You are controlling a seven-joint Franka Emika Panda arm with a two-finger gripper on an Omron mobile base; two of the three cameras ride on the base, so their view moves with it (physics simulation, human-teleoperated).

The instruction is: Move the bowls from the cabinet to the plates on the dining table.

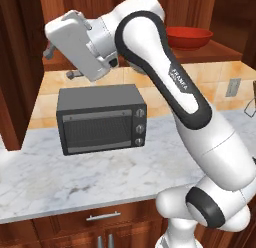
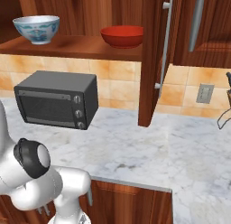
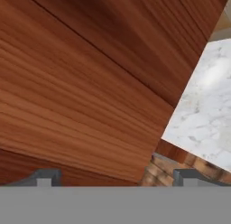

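Trouble, if it comes, looks likeliest from the open cabinet door (image 3: 85, 83): in the hand view its reddish wood fills the upper left and centre right up against the pincer (image 3: 117, 178), whose two dark tips stand spread wide apart at the bottom edge with nothing between them. Any swing toward the shelf from there could, I'd guess, knock the hand into that panel or scrape along it, and a bump might slam the door or throw the arm off its line. The toaster oven (image 1: 101, 119) sits on the marble tabletop (image 1: 75, 177) just below the hand in the left base view, so a low path risks clipping its top as well. Both bowls are on the cabinet shelf (image 2: 72, 46) in the right base view: the patterned grey-white bowl (image 2: 36, 29) at the upper left, the red bowl (image 2: 122, 36) near the upper middle, well apart from one another. In the left base view the red bowl peeks out at the upper right behind the arm, while the hand sits at the upper left, so it is well off to one side of the hand and about level with it.
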